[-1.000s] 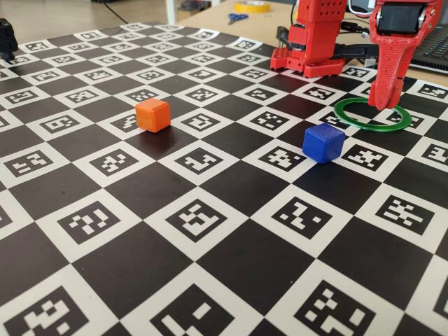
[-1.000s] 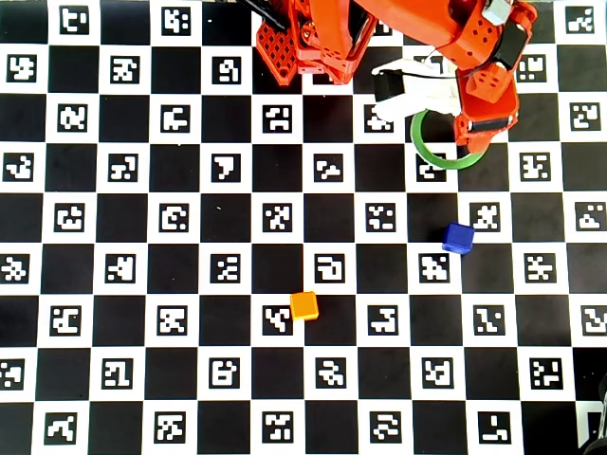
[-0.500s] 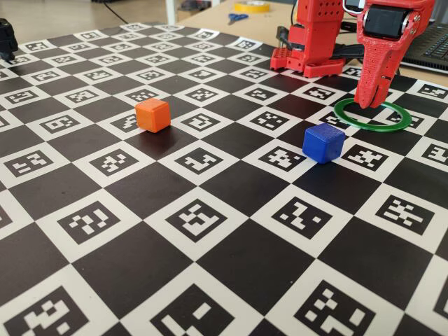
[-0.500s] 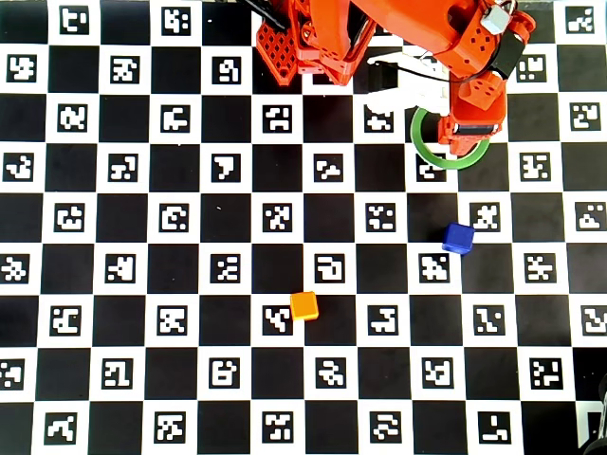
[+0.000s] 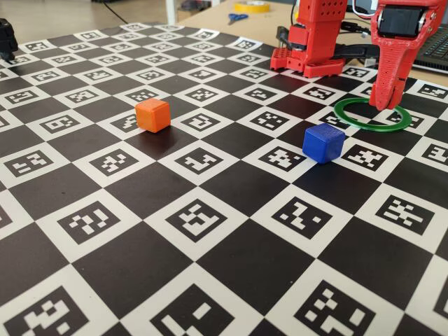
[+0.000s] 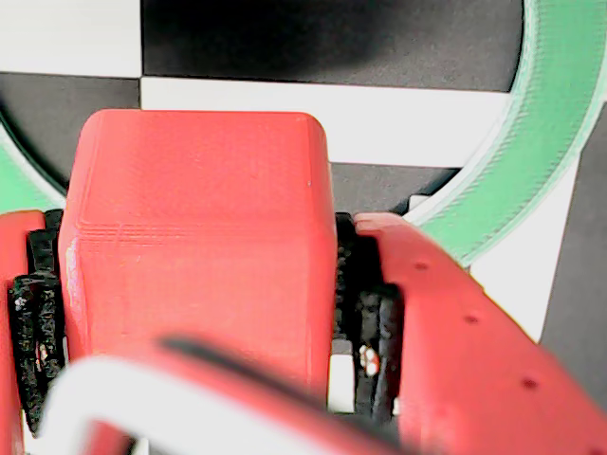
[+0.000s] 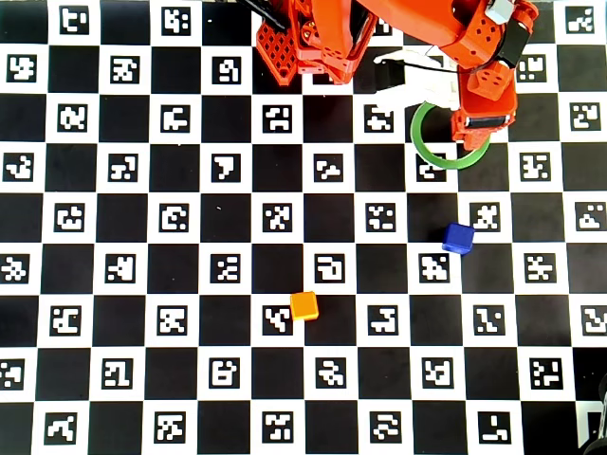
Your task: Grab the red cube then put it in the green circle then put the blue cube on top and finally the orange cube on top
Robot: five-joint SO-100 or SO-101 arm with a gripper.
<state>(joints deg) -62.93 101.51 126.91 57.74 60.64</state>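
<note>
Fixed view: the bench (image 5: 210, 224) carries a checkered marker mat. The orange cube (image 5: 153, 115) sits left of centre and the blue cube (image 5: 323, 143) lies near the green circle (image 5: 372, 115), apart from it; neither blocks the ring. Scissors (image 5: 237, 17) and a yellow tape roll (image 5: 251, 6) lie far back. The fingers (image 5: 383, 101) point down inside the ring, having swung right from their place half a second ago.

Wrist view: the red cube (image 6: 199, 246) fills the gap between the fingers (image 6: 446, 332), clamped on both sides by them, with the ring's arc behind it.

Overhead view: the gripper (image 7: 482, 128) hangs over the ring's right half, hiding the red cube. Blue cube (image 7: 458, 238) and orange cube (image 7: 304, 305) are unmoved.
</note>
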